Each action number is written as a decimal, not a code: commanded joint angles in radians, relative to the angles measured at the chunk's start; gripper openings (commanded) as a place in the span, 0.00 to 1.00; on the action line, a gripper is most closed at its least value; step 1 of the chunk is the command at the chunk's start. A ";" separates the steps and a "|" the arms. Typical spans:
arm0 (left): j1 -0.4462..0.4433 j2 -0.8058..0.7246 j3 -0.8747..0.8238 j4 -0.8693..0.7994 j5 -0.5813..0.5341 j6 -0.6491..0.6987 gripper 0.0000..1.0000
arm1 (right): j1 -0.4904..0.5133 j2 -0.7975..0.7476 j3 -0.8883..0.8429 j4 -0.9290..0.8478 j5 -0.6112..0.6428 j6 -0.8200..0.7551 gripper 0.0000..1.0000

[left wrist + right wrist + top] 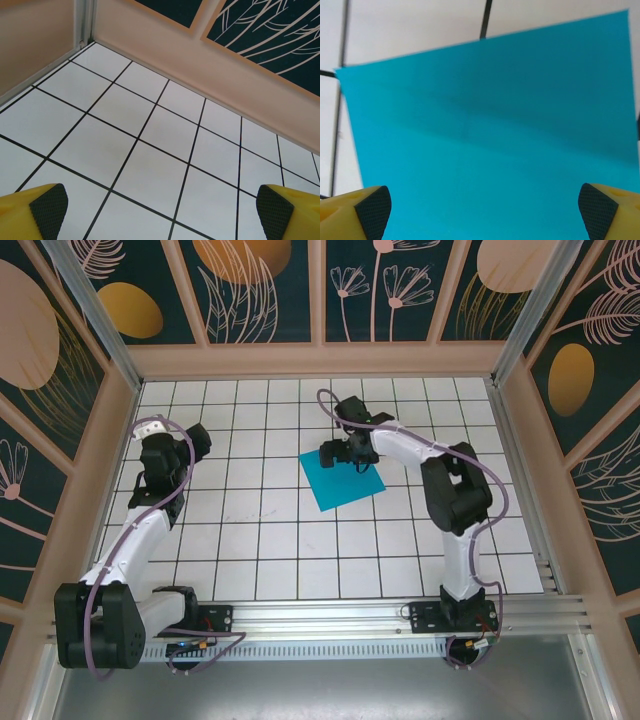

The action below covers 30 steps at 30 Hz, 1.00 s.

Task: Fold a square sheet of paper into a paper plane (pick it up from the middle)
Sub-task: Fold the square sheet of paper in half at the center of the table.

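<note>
I am seeing the right end effector (347,454) hovering, jaws spread wide and gripping nothing, over the far edge of the square sheet of paper (340,483), which is lying flat mid-counter (260,540). The left end effector (162,210) is hanging wide open over bare tiles, well apart from the sheet.

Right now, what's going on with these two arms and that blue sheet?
Two robot arms are set to fold a paper plane, but no folding has begun. The square sheet of paper lies flat on the tiled table. The right gripper hangs open over its far edge, holding nothing. The left gripper is open too, off to the left over bare tiles.
</note>
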 commanded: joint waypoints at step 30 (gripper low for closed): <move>0.005 0.011 0.022 -0.022 0.015 0.004 0.99 | 0.031 0.193 0.055 -0.143 0.096 -0.049 0.77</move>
